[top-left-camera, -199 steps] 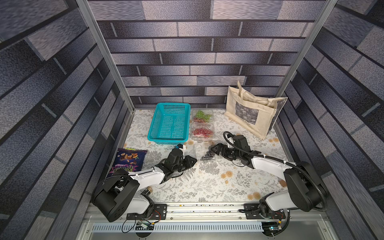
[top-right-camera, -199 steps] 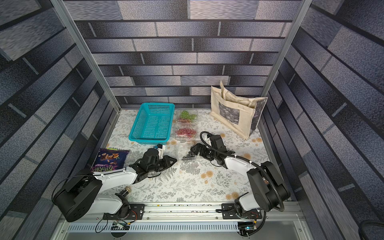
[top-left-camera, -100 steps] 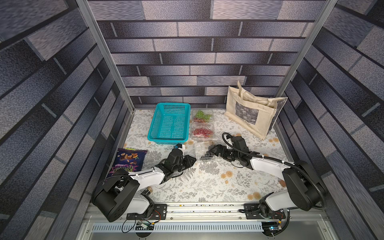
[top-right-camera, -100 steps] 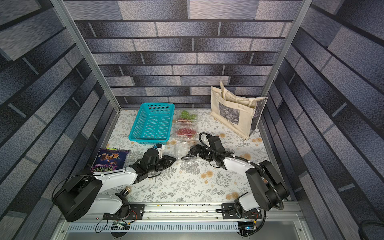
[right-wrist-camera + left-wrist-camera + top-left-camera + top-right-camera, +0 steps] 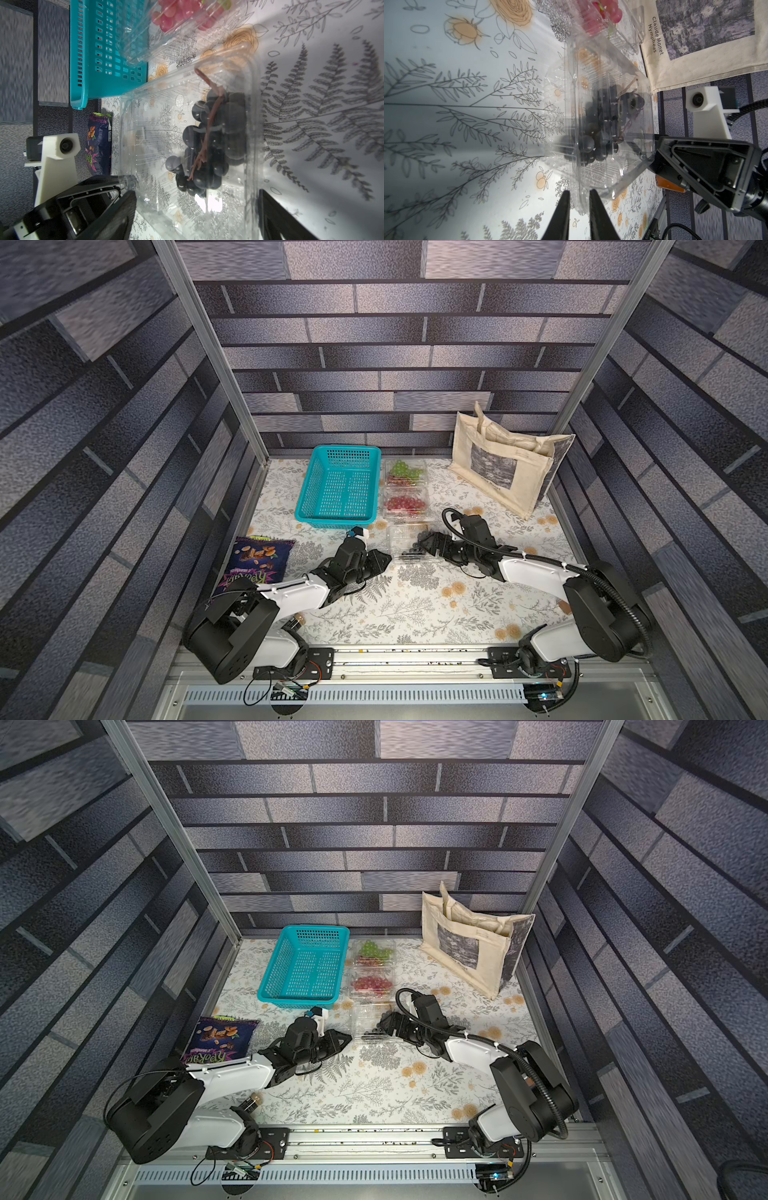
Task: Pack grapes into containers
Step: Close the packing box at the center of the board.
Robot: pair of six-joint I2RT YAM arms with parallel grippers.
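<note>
Honestly not much has changed in the last second. The black grapes (image 5: 209, 141) sit inside the nearest container (image 5: 399, 533), about mid-worktop (image 5: 415, 614), and neither has budged. The left gripper (image 5: 580, 194) is right where it was, jaws nearly together and not clamped on the thin rim at its side of that box. The one real difference is that the right gripper (image 5: 196, 194) has crept a touch further in over the opposite end. Its jaws are spread wide, one finger either side of the box, and I can't tell if they actually touch the plastic. Running toward the back edge, the middle container (image 5: 390, 514) holds red grapes (image 5: 405, 503) and the far container (image 5: 422, 483) has green grapes (image 5: 401, 467) on top. Both are in the same place as before, just beside the teal basket (image 5: 332, 523).
</note>
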